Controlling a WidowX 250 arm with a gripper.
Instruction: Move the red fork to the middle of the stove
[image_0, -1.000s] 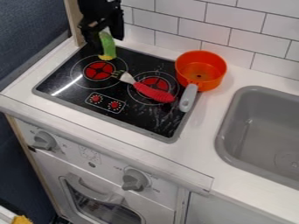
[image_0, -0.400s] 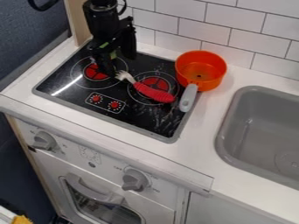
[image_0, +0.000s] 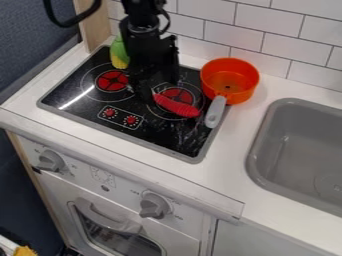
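The red fork (image_0: 178, 106) lies across the stovetop (image_0: 157, 132) burner (image_0: 182, 94) nearest the orange saucepan (image_0: 241, 96), its head hidden behind the black gripper (image_0: 160, 89), whose fingers hang spread apart. The saucepan sits by the stovetop's edge, near the gray sink (image_0: 259, 131).

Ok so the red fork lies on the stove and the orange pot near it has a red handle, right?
The handle of the orange pot is gray, not red, as the camera view shows; the red fork does lie on the stove.
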